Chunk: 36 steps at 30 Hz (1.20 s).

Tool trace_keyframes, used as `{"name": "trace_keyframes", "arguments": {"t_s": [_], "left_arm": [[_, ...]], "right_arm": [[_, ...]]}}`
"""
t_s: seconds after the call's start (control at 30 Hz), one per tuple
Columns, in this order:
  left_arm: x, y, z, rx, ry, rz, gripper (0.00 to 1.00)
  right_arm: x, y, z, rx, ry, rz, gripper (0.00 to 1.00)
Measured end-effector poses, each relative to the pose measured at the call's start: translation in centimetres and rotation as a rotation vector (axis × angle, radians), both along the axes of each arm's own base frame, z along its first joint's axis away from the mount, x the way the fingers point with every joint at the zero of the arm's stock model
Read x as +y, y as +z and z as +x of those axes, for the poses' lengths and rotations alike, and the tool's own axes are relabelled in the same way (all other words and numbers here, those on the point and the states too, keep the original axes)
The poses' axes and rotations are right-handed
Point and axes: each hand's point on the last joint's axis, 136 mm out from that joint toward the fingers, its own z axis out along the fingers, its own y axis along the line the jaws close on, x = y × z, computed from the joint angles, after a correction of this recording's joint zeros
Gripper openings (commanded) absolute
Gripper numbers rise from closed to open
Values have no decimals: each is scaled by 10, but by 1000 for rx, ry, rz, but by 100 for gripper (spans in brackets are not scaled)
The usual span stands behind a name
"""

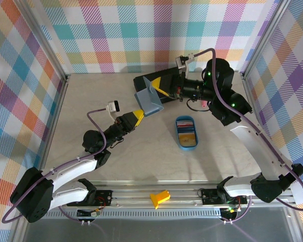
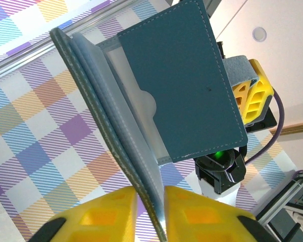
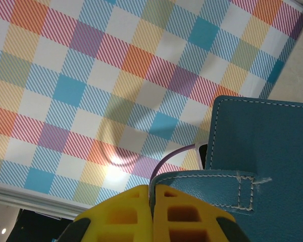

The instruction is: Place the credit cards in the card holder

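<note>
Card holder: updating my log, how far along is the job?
Done: card holder held open, left jaws on a flap, right jaws on its clasp tab. In hand: only the holder. Left: cards lie in the blue tray; visible pockets look empty.

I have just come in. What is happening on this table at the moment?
Two robot arms hold a blue wallet up over the table. The left gripper pinches the edge of one cover and the right gripper pinches the clasp tab, so the wallet is spread open between them. The cards lie in the tray, not yet in the wallet.
</note>
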Motion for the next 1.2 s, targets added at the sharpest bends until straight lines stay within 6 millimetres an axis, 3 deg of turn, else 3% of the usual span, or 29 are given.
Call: {"name": "trace_keyframes", "arguments": {"t_s": [0.17,0.43,0.53,0.7,0.8,0.9,1.0,1.2], "left_arm": [[0,0,0,-8,5,5,1],[-2,-9,3,-5,36,68,0],[-4,-12,5,20,74,189,0],[6,17,3,2,167,384,0],[12,21,3,7,209,510,0],[13,5,5,35,214,659,0],[14,-24,4,45,191,807,0],[14,-64,-10,0,93,994,0]], "right_arm": [[0,0,0,-1,0,0,0],[-7,-12,3,-27,-44,-63,3],[-16,-24,7,-44,-83,-118,16],[-35,-59,15,-73,-139,-239,60],[-47,-90,20,-73,-152,-317,70],[-58,-120,24,-55,-144,-370,73],[-63,-143,24,-46,-105,-388,76],[-60,-159,23,-87,-25,-390,79]]}}
